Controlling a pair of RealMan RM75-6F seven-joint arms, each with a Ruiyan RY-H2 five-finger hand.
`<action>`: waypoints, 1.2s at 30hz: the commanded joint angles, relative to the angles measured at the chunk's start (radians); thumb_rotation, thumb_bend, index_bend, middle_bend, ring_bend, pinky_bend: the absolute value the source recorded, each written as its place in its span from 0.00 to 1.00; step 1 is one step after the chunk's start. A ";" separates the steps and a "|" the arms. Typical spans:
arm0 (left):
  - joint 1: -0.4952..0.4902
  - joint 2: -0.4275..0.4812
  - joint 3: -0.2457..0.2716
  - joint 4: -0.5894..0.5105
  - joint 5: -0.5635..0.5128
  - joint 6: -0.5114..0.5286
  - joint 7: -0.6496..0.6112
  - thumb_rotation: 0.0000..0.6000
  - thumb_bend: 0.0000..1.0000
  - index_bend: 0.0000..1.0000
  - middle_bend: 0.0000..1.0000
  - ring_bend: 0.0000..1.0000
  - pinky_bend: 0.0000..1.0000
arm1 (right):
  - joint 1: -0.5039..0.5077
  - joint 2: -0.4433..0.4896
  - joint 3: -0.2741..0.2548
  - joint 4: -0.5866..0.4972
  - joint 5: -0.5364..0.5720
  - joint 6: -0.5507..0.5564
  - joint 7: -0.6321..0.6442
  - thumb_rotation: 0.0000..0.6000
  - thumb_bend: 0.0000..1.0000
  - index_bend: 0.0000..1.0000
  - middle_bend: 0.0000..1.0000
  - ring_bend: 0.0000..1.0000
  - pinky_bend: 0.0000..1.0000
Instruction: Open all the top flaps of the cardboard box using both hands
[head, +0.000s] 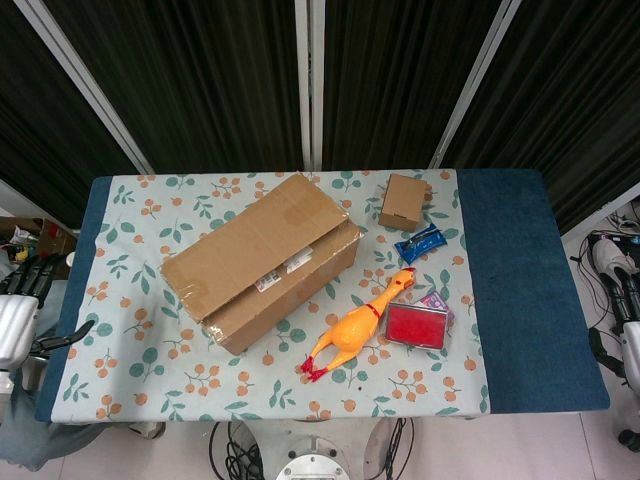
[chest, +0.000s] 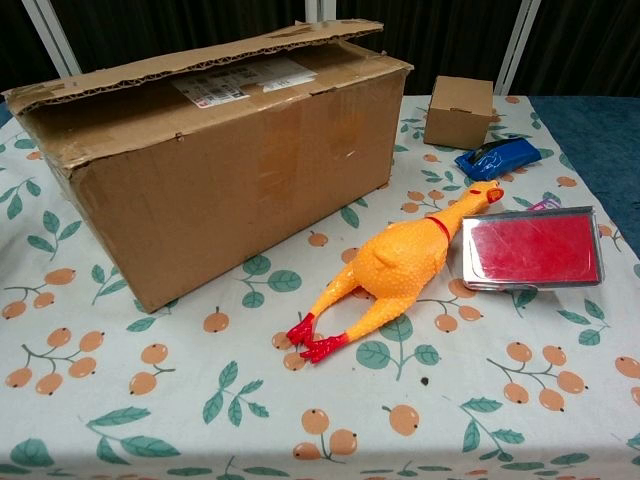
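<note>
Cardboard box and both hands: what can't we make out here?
- Inside of the cardboard box: top flaps lie nearly shut in both views.
- Left hand: head view, cut by left edge; finger pose unclear.
- Right hand: head view, at right edge, too small to read.
- Chest view shows neither hand.

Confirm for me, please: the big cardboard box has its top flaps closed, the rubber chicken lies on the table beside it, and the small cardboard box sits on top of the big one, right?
Not quite. The small cardboard box is not on the big cardboard box; it stands on the table apart from it, near the blue packet, as the head view shows. The rest holds: flaps closed, rubber chicken beside the box.
</note>
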 joint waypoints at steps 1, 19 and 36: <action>-0.003 -0.003 -0.004 0.001 -0.002 0.001 -0.003 0.54 0.15 0.07 0.08 0.08 0.19 | 0.001 0.002 0.003 -0.003 -0.001 0.001 -0.001 1.00 0.37 0.00 0.00 0.00 0.00; -0.215 -0.076 -0.092 -0.224 0.100 -0.142 0.078 0.58 0.06 0.07 0.08 0.08 0.19 | -0.003 0.078 0.045 -0.055 0.017 0.030 0.021 1.00 0.37 0.00 0.00 0.00 0.00; -0.408 -0.392 -0.170 -0.175 -0.194 -0.257 0.426 0.71 0.06 0.06 0.08 0.08 0.19 | -0.030 0.083 0.045 -0.018 0.037 0.044 0.077 1.00 0.37 0.00 0.00 0.00 0.00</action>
